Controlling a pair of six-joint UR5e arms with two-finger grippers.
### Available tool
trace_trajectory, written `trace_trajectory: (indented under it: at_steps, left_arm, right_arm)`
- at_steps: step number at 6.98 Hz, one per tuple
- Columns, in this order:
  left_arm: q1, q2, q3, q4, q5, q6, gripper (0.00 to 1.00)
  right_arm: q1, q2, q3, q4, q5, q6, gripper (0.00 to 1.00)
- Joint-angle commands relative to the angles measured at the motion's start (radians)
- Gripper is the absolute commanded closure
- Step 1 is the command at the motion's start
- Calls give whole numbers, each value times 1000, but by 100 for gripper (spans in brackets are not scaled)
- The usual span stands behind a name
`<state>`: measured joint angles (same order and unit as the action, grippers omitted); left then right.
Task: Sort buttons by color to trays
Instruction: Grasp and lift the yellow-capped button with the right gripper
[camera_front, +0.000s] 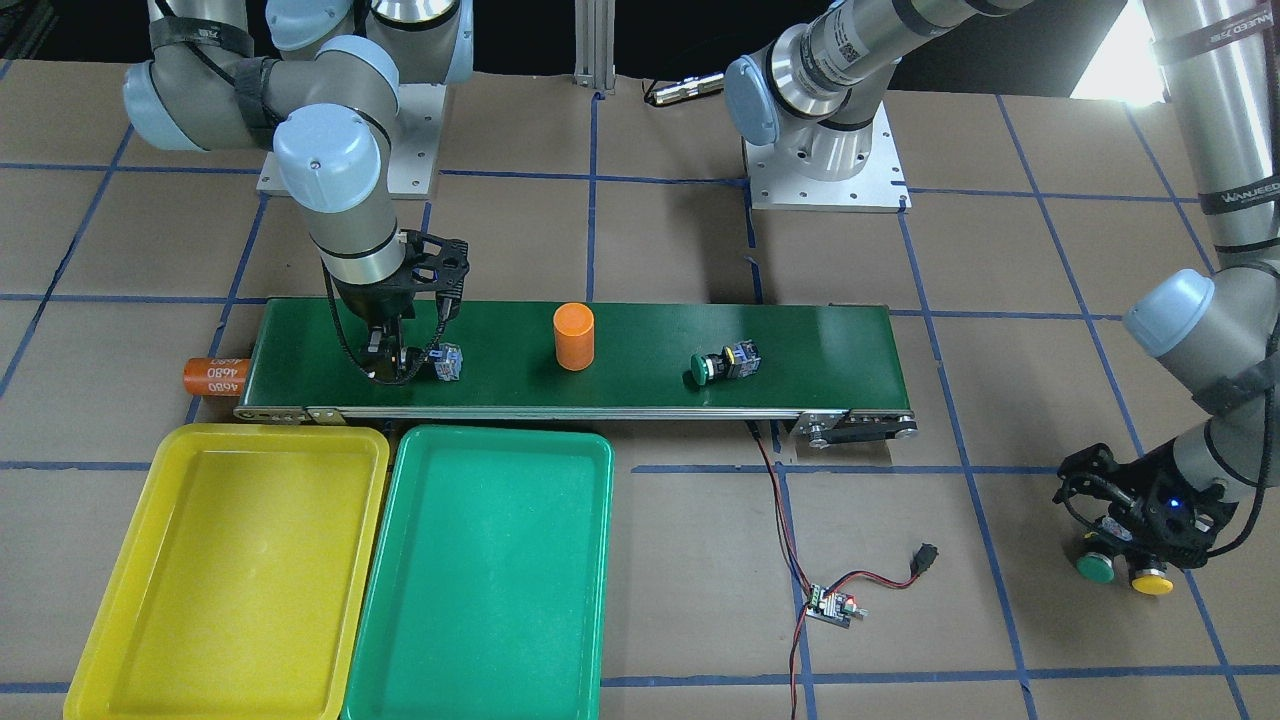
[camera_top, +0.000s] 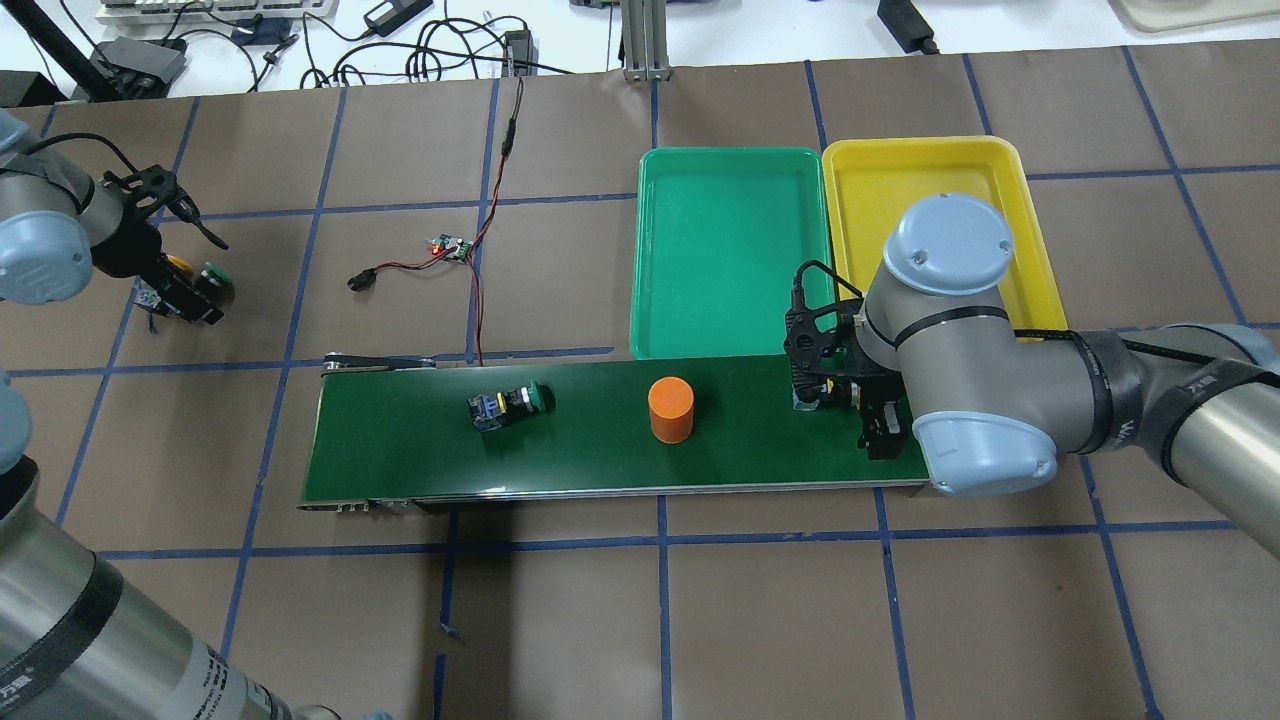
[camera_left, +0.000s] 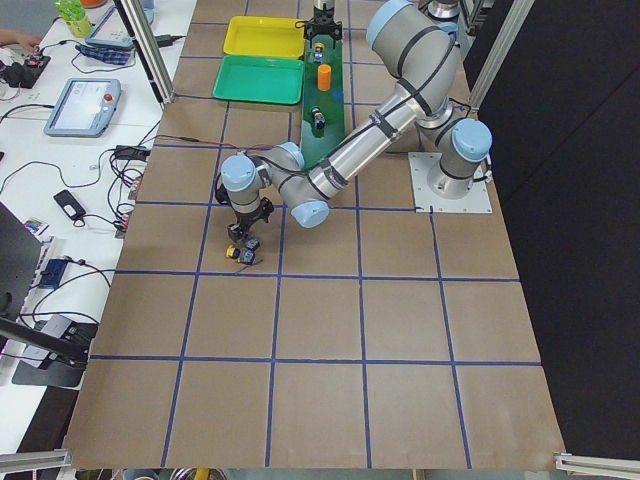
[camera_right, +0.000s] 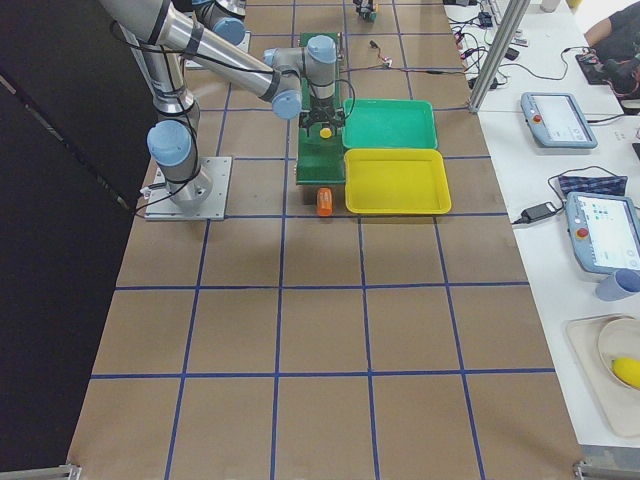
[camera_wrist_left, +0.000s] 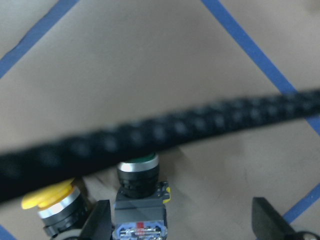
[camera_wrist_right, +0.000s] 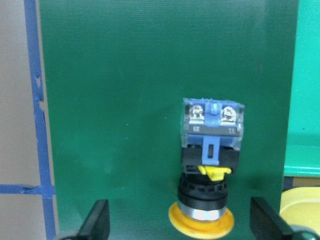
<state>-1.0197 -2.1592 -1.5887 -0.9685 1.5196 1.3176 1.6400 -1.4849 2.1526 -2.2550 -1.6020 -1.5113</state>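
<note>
A yellow-capped button (camera_wrist_right: 210, 165) lies on its side on the conveyor belt (camera_front: 640, 340). My right gripper (camera_front: 395, 368) is down over it and open, one finger on each side of the cap and neither touching it. A green-capped button (camera_front: 712, 368) lies further along the belt. Off the belt's other end, a green button (camera_wrist_left: 140, 190) and a yellow button (camera_wrist_left: 55, 200) lie together on the paper-covered table. My left gripper (camera_front: 1120, 550) hangs open over them, the green one between its fingers and the yellow one just outside. The yellow tray (camera_front: 230, 570) and green tray (camera_front: 480, 570) are empty.
An orange cylinder (camera_front: 574, 336) stands upright mid-belt between the two belt buttons. A second orange cylinder (camera_front: 215, 376) lies on the table at the belt end beside the yellow tray. A small circuit board (camera_front: 830, 605) with red and black wires lies on the table.
</note>
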Motion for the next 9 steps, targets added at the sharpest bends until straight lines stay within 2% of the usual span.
trace_trajectory:
  at_steps: [1,3,4,5,6,8,9]
  left_arm:
    - [0,-20,-8,110,-2,14,0]
    - [0,-25,-19,114,-2,12,0]
    - [0,-24,-48,114,2,11,0]
    - [0,-19,-66,140,1,14,39]
    - [1,-19,-73,180,2,18,84]
    - [1,-5,-71,182,4,8,89]
    - [-10,19,-76,168,7,-4,89]
  right_arm:
    - [0,2,0,0,-1,-6,13]
    - [0,2,-2,0,-10,0,60]
    - [0,2,-5,-2,-10,-1,78]
    - [0,3,-11,-2,-9,-3,84]
    - [-9,3,-17,-5,-12,-10,87]
    - [-96,26,-135,-2,-12,-102,88]
    - [-170,99,-195,-6,-7,-171,87]
